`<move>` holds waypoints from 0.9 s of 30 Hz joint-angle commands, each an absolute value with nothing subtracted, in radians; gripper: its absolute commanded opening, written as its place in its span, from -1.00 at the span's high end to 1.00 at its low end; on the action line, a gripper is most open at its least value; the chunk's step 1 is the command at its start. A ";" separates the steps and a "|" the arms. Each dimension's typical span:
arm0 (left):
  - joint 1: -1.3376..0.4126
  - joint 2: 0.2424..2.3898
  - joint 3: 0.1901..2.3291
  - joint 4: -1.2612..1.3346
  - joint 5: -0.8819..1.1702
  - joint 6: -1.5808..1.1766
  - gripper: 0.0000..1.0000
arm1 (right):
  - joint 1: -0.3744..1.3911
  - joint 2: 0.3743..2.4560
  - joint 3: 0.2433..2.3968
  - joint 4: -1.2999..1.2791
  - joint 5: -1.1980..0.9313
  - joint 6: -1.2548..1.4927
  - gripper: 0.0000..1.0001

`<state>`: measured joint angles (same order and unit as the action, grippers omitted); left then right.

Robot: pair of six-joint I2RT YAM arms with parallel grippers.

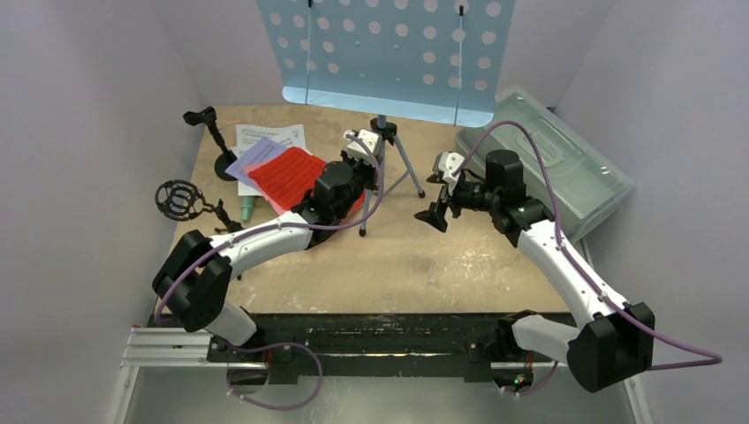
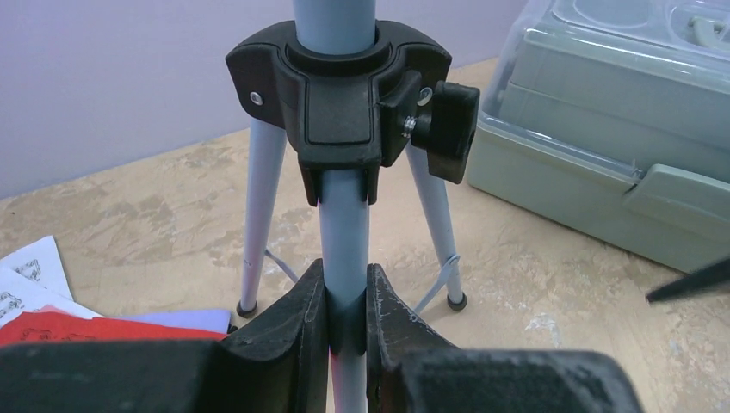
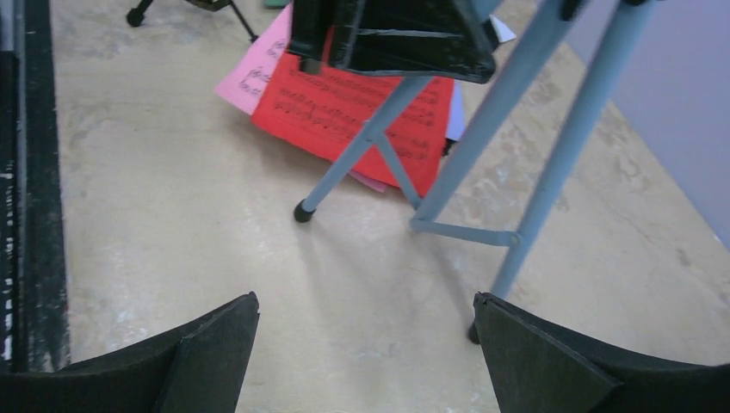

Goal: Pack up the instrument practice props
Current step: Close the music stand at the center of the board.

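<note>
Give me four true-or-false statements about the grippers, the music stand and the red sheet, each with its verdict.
1. The left gripper is shut on a light-blue tube of the music stand, below its black collar. True.
2. The right gripper is shut. False: it is open and holds nothing, above the table.
3. The red music sheet lies in the plastic box. False: it lies on the table atop other sheets, outside the box.
4. The music stand stands upright on its tripod legs. True.
</note>
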<state>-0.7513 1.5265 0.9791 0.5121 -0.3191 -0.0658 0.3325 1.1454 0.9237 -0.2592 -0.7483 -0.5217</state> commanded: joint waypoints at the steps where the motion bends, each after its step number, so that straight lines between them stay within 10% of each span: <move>1: -0.755 1.404 0.976 0.792 -0.293 -0.045 1.00 | 0.283 1.140 0.933 -0.126 -0.731 -0.472 -0.98; 27: -0.755 1.405 0.903 1.020 -0.214 -0.193 1.00 | 0.328 1.520 0.830 0.899 -0.780 -0.072 -0.98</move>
